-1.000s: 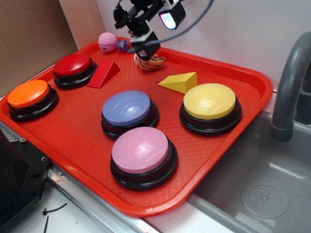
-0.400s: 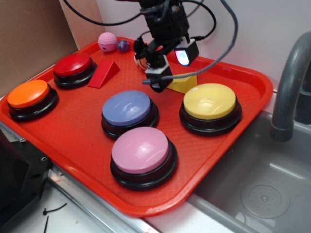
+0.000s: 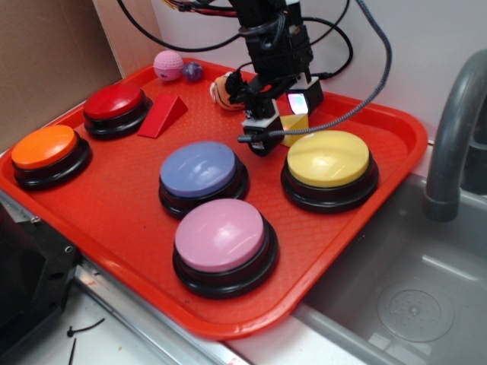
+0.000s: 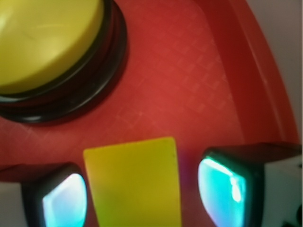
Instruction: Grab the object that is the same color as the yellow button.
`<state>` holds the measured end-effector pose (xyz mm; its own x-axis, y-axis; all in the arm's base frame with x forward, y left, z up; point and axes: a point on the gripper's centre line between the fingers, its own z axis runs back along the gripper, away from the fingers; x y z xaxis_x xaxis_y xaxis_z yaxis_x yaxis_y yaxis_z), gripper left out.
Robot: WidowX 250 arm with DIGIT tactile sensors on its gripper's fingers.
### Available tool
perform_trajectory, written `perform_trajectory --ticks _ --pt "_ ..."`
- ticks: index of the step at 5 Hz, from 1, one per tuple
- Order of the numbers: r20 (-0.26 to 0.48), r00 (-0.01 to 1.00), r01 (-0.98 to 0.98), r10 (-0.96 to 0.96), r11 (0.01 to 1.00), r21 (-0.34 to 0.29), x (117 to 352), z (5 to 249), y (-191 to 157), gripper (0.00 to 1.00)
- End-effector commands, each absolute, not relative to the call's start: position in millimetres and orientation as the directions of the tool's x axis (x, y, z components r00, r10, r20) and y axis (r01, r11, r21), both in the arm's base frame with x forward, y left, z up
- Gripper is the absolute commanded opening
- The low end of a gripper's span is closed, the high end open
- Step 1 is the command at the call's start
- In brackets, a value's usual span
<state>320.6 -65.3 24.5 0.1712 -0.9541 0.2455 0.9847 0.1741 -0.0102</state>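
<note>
The object, a small yellow wedge block [image 3: 295,124], lies on the red tray [image 3: 129,198] just behind the yellow button [image 3: 329,158]. My gripper [image 3: 278,128] is lowered over the block and mostly hides it in the exterior view. In the wrist view the yellow block [image 4: 135,182] sits between my two glowing fingertips [image 4: 64,201]. My gripper [image 4: 142,194] is open: the left pad is close to the block and a gap shows on the right. Ahead of the block, the yellow button [image 4: 45,40] fills the upper left of the tray floor [image 4: 189,85].
On the tray also sit a blue button [image 3: 199,169], pink button [image 3: 221,234], red button [image 3: 114,101], orange button [image 3: 43,146], red wedge [image 3: 162,115], orange plush toy [image 3: 223,90] and pink ball [image 3: 168,65]. A sink [image 3: 426,296] and faucet [image 3: 456,114] lie right.
My gripper came from above the plush toy at the tray's back, moved right and down, and now straddles the yellow block, which has not moved.
</note>
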Motion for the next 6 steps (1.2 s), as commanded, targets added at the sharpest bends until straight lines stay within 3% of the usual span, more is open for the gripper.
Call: perform_trajectory --ticks 1,3,4,6 --pt "0.229 0.091 0.993 -0.969 0.105 0.050 322 39 -88 0.00" --pt "0.223 0.126 0.990 -0.967 0.138 0.042 321 44 -86 0.00" --pt "0.186 0.278 0.958 -0.942 0.286 0.016 321 66 -82 0.00" --pt "0.066 0.703 0.706 -0.708 0.706 0.054 314 133 -58 0.00"
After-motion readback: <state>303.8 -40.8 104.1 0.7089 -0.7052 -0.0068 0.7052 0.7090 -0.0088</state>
